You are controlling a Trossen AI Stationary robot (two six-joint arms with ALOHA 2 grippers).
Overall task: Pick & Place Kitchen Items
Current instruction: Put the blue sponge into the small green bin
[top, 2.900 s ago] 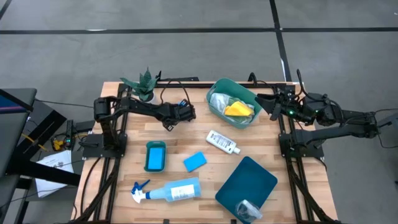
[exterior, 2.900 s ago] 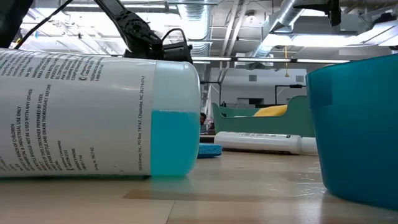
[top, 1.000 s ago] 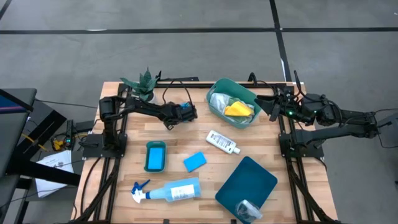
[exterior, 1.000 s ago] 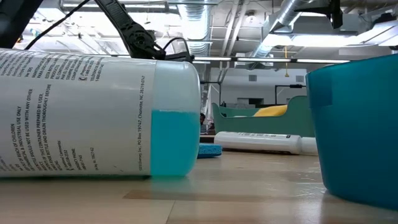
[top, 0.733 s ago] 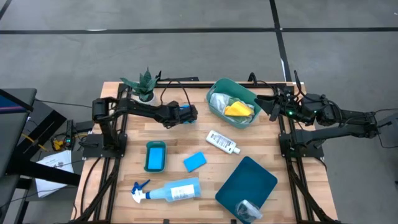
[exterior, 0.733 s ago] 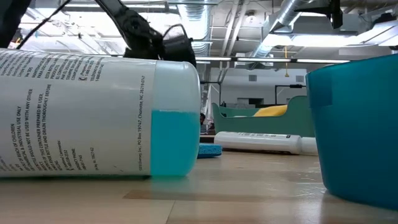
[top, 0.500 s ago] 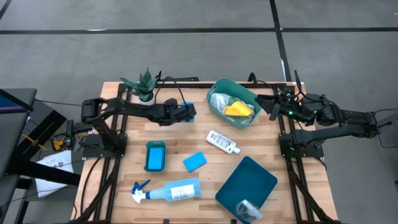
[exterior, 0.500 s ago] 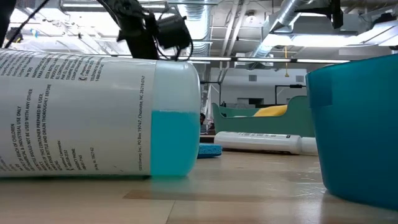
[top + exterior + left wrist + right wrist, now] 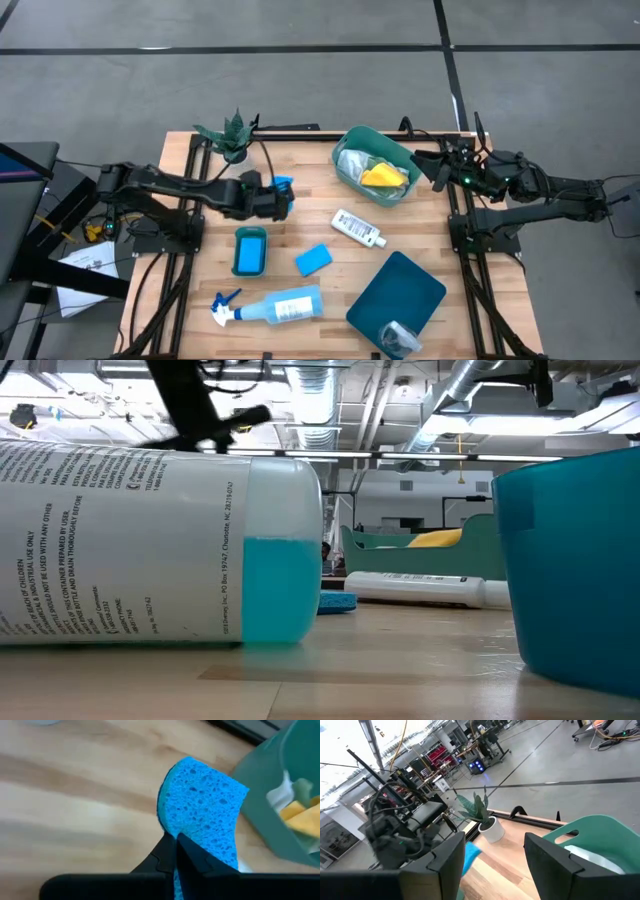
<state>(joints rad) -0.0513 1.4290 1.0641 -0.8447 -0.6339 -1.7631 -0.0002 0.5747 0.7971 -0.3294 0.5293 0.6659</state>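
Observation:
My left gripper (image 9: 272, 196) hangs over the table's left-middle, shut on a blue sponge (image 9: 284, 185) that shows large in the left wrist view (image 9: 202, 812). A second blue sponge (image 9: 313, 259) lies flat on the wood. A white bottle (image 9: 358, 228) and a pale-blue spray bottle (image 9: 270, 307) lie on their sides. A green tub (image 9: 350, 145) at the far middle holds yellow and white cloths (image 9: 383, 177). My right gripper (image 9: 438, 166) waits open at the far right, above the table's edge. My left gripper pinches one edge of the blue sponge (image 9: 194, 839) between its two shut fingers (image 9: 164, 854). The fingers slant down, coming from the table's left. The sponge sticks out past the fingertips, bent into a curve, lifted clear of the table.
A potted plant (image 9: 230, 135) stands at the far left. A small teal tray (image 9: 249, 250) lies below my left gripper. A teal plastic tub (image 9: 397, 290) with a crinkled silver cup (image 9: 400, 337) sits at the near right. Bare wood shows between the tray and the green tub.
My left gripper has risen with the blue sponge and drawn back toward the table's left and near edges; the arm's elbow has swung out to the left. The sponge stays pinched and clear of the table.

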